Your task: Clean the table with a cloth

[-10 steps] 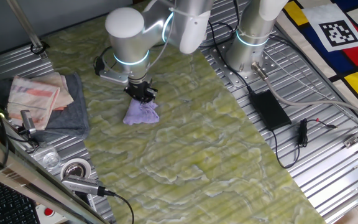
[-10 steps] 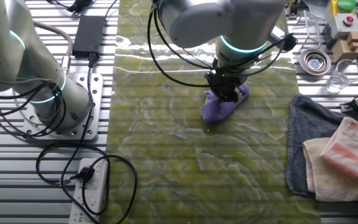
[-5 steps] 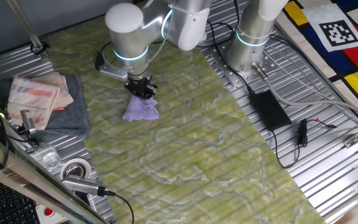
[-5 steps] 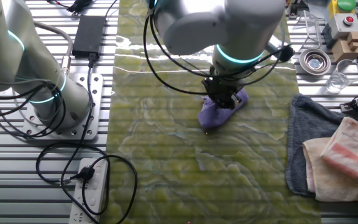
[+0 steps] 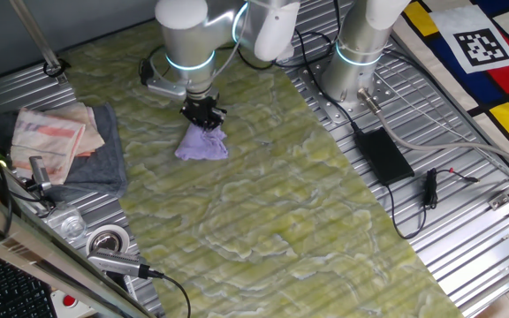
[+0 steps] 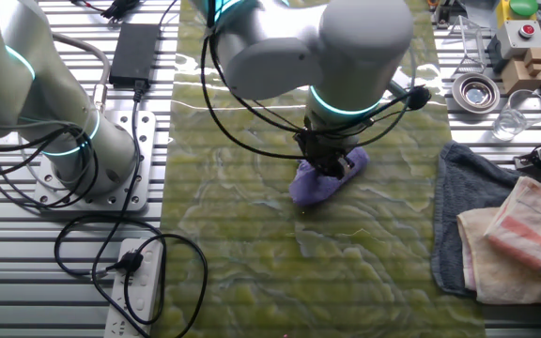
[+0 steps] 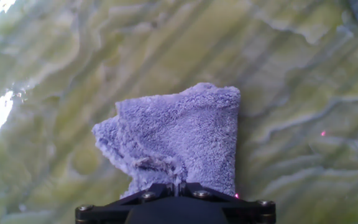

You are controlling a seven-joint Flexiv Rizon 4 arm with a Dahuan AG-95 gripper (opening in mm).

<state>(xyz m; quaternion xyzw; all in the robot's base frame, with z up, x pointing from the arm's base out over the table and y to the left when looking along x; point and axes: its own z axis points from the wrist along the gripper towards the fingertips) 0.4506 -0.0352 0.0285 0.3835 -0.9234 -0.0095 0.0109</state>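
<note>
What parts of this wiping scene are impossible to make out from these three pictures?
- Fingertips of the gripper: in the hand view, buried in the purple cloth; in both fixed views, too small to tell.
- Cloth's held edge: cut off by the black gripper body in the hand view.
- Dirt on the table: none distinguishable against the marbled pattern.
- Grey towel: partly under folded cloths.

The gripper (image 7: 175, 186) fingertips are buried in the purple cloth (image 7: 178, 140), and the frame's bottom edge cuts its body. The arm hides the table (image 6: 252, 235) at the top centre.
</note>
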